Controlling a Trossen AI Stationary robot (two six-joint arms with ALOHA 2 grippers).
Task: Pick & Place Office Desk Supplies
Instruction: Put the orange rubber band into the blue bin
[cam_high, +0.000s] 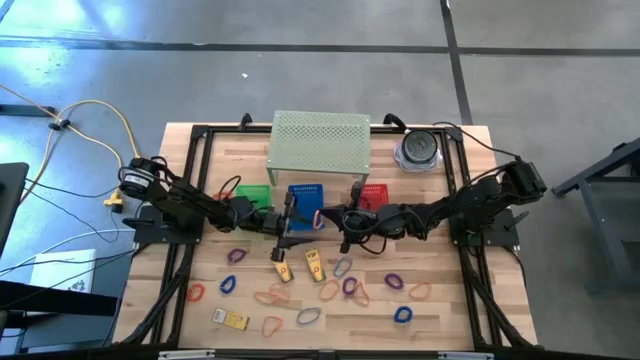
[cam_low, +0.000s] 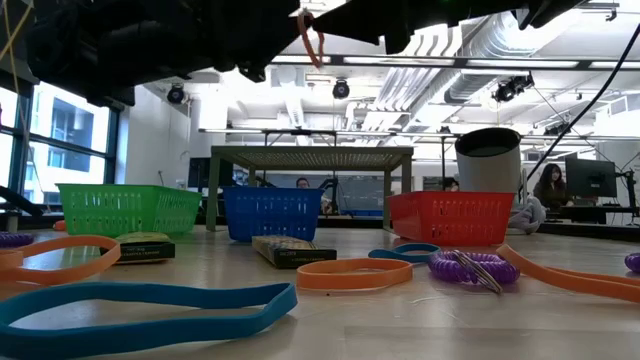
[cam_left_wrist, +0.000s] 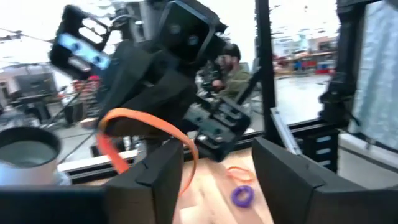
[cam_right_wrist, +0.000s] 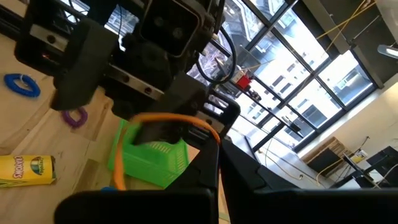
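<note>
Your right gripper (cam_high: 348, 222), shut on the orange band (cam_right_wrist: 177, 121), meets the part-open left gripper (cam_high: 296, 216) over the blue basket (cam_high: 306, 196) (band hangs from the right one only).

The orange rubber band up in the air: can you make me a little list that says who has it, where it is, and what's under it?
Thing: orange rubber band
Who has it: right claw pinches it shut
Other claw: left claw faces it, fingers apart around the band
Where: lifted above the table
Underneath: blue basket
Beside it: green basket, red basket
</note>
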